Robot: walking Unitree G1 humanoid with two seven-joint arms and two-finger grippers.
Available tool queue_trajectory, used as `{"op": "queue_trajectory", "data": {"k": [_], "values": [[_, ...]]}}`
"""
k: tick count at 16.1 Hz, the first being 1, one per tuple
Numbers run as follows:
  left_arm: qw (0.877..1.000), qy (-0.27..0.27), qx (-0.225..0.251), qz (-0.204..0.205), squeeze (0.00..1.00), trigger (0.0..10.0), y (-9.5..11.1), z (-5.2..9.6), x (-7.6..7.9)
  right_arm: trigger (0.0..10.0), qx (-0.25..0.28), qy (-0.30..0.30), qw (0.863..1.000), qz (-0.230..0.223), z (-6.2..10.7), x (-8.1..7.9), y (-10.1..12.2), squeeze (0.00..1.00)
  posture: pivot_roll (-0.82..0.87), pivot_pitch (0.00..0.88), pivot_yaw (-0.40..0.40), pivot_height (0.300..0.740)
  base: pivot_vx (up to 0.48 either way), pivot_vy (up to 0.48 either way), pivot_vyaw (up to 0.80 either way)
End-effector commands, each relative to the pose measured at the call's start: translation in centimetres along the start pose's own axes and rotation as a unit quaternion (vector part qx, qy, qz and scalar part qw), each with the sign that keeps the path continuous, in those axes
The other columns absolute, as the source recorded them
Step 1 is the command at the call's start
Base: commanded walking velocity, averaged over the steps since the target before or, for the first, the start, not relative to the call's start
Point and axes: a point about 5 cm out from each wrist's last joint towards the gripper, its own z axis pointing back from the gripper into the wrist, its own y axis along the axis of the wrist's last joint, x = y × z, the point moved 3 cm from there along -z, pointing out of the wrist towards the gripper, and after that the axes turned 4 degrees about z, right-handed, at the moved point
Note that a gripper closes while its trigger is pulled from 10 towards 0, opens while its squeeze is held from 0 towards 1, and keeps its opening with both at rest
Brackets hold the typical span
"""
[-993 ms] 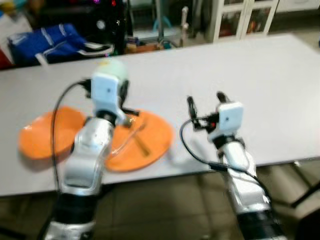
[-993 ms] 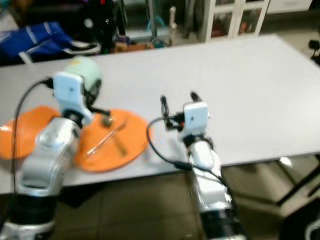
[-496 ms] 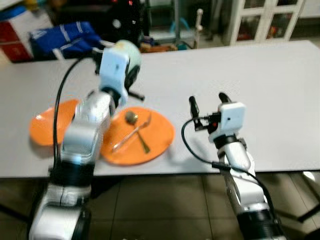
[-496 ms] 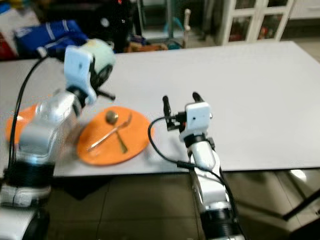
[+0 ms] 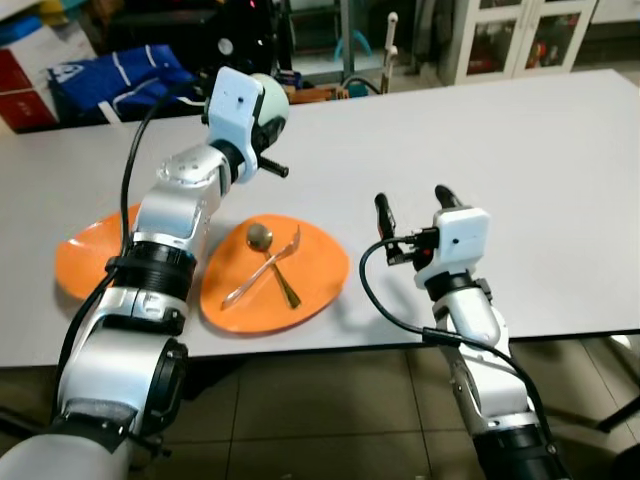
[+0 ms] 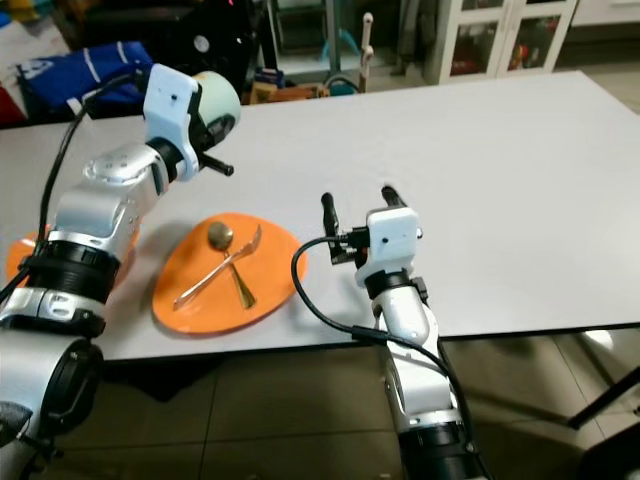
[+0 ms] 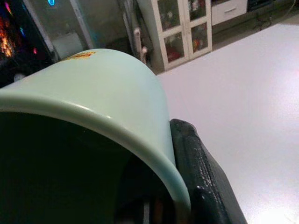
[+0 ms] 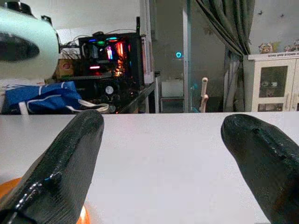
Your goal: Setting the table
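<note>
Two orange plates [image 5: 318,268] lie below the left claw's [image 6: 212,128] apparently gripped green cup [image 7: 107,93].

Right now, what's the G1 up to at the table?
It is partway through setting the white table. The left tool is raised over the table's far left part, shut on a pale green cup with one black finger against the cup's outer wall. Below it, the round orange plate near the front edge carries a metal fork and spoon; a second orange plate lies to its left. The right tool hovers open and empty just right of the nearer plate.
</note>
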Motion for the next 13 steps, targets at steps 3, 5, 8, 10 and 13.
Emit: {"op": "queue_trajectory", "data": {"k": [3,5,8,10,13], "values": [[0.999,0.026,-0.006,0.030,0.00,0.0,0.4,-1.0,-1.2,10.0,-0.014,0.003,1.000,0.005,0.9,0.0,-0.2,0.00,-0.25,0.000,0.158,0.740,0.000,0.000,0.00],[0.998,0.026,-0.010,0.053,0.00,0.0,0.9,-1.8,-0.7,10.0,-0.018,0.000,1.000,0.007,1.4,0.1,-0.2,0.00,-0.27,0.004,0.163,0.740,0.000,0.000,0.00],[0.997,0.016,-0.020,0.070,0.00,0.0,1.5,-2.6,0.6,10.0,-0.024,-0.003,1.000,0.010,2.3,0.2,-0.1,0.00,-0.31,0.027,0.174,0.740,0.000,0.000,0.00],[0.996,0.027,-0.023,0.087,0.00,0.0,1.9,-3.0,1.0,10.0,-0.030,-0.008,0.999,0.013,3.0,0.4,0.0,0.00,-0.34,0.049,0.179,0.740,0.000,0.000,0.00],[0.990,0.075,-0.032,0.118,0.00,0.0,1.6,-3.3,0.9,10.0,-0.041,-0.010,0.999,0.017,4.0,0.5,0.1,0.00,-0.37,0.076,0.179,0.740,0.000,0.000,0.00]]}}
